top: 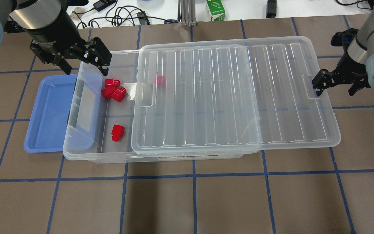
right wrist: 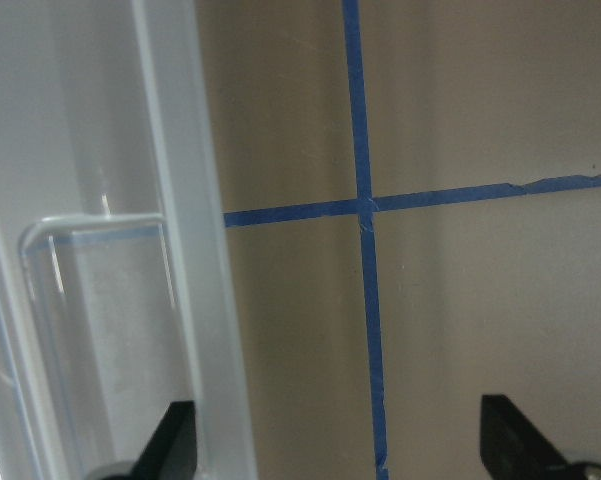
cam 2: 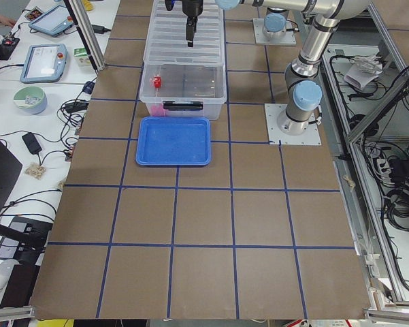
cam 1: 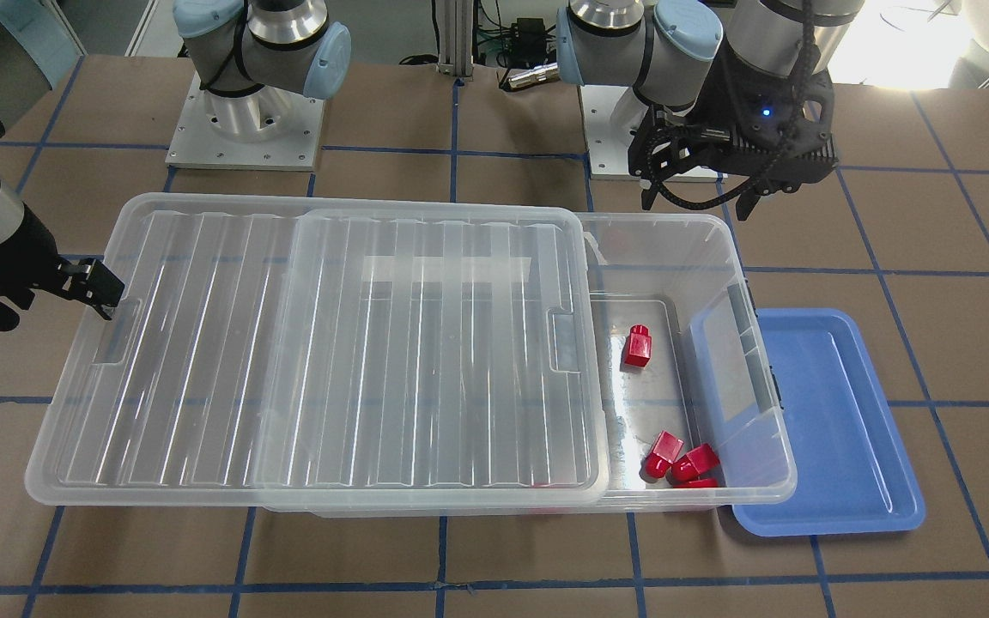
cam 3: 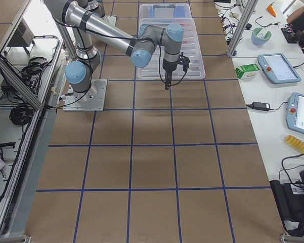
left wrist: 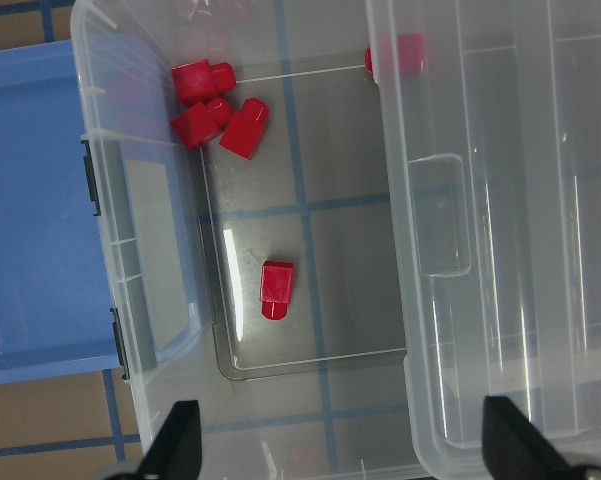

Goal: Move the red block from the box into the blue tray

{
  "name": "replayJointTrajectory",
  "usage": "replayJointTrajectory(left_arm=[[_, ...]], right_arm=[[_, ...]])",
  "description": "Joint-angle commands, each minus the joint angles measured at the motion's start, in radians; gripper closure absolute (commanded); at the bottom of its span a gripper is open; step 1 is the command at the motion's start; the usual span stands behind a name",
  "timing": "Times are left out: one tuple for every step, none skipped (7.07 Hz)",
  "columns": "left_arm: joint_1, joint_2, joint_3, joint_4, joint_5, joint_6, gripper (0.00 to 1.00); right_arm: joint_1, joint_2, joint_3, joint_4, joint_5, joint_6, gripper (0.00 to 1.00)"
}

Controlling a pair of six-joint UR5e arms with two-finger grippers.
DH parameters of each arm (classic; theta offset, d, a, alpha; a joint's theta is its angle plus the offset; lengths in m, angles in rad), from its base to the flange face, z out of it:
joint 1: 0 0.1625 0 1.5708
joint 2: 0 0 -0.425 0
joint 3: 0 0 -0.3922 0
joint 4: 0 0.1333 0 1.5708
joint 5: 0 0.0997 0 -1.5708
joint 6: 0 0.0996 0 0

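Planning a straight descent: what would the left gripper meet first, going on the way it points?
Likely the bare floor of the box, beside the lone red block. The left gripper is open wide, so a finger might clip the lid first; depth is unclear.

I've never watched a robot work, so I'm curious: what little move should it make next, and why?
Probably lower the open left gripper onto the lone red block. It hovers above the box's uncovered end, the lid is slid aside, that block lies apart from the three clustered blocks so the fingers have room, and the blue tray holds nothing yet.
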Motion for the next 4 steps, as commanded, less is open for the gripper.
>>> replayJointTrajectory(left_arm=[[0.003,-0.02,-0.018,0.008,0.006,0.009,0.0],[0.003,-0.037,-0.026,0.034,-0.003,0.015,0.0],[0.006,-0.049,-0.044,0.063,-0.003,0.017,0.0],[0.011,-0.08,-0.072,0.107,-0.003,0.017,0.0]], right_arm=[[-0.002,-0.005,0.0,0.003,0.001,0.0,0.0],[-0.001,-0.009,-0.003,0.003,0.003,0.0,0.0],[0.002,-0.016,-0.013,0.003,0.009,0.0,0.0],[0.013,-0.033,-0.047,0.041,0.012,0.006,0.0]])
